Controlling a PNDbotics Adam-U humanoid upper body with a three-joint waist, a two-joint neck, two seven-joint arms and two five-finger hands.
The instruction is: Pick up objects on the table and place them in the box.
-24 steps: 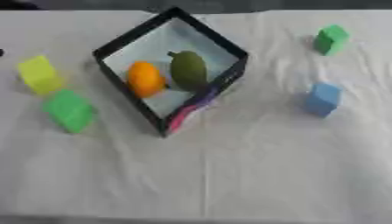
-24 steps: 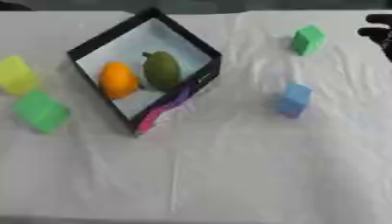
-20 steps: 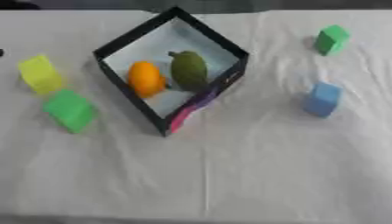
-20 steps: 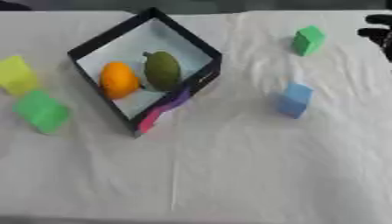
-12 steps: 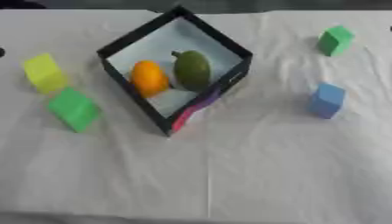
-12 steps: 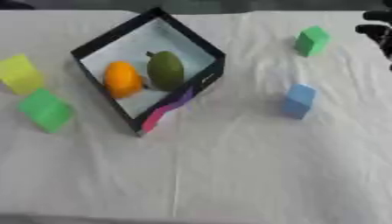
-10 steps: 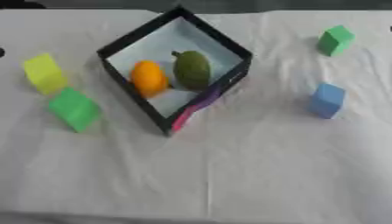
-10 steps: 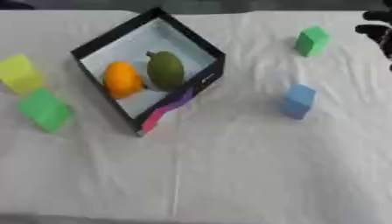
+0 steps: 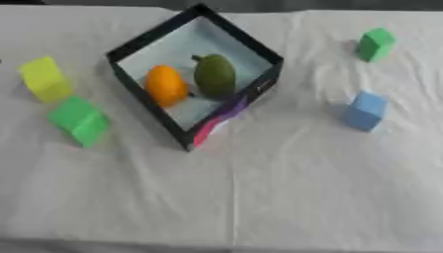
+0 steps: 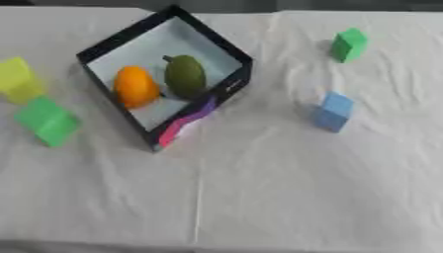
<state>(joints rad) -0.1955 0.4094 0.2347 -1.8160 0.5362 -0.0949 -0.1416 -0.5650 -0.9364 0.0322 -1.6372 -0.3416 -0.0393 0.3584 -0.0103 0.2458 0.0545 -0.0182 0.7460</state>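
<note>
Hands of mine show in neither view, so I cannot say whether they are released or clenched. Four cubes wait outside the box: yellow cube and green cube on its left, blue cube and, I think, a smaller green cube on its right, each pair nearer the arm on its side.

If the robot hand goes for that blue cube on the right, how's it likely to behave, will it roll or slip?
The blue cube has flat faces and sits flat on the white cloth, so it probably won't roll. Its matte look suggests foam, likely light and not slippery. Pushed, it may drag and wrinkle the cloth.
</note>
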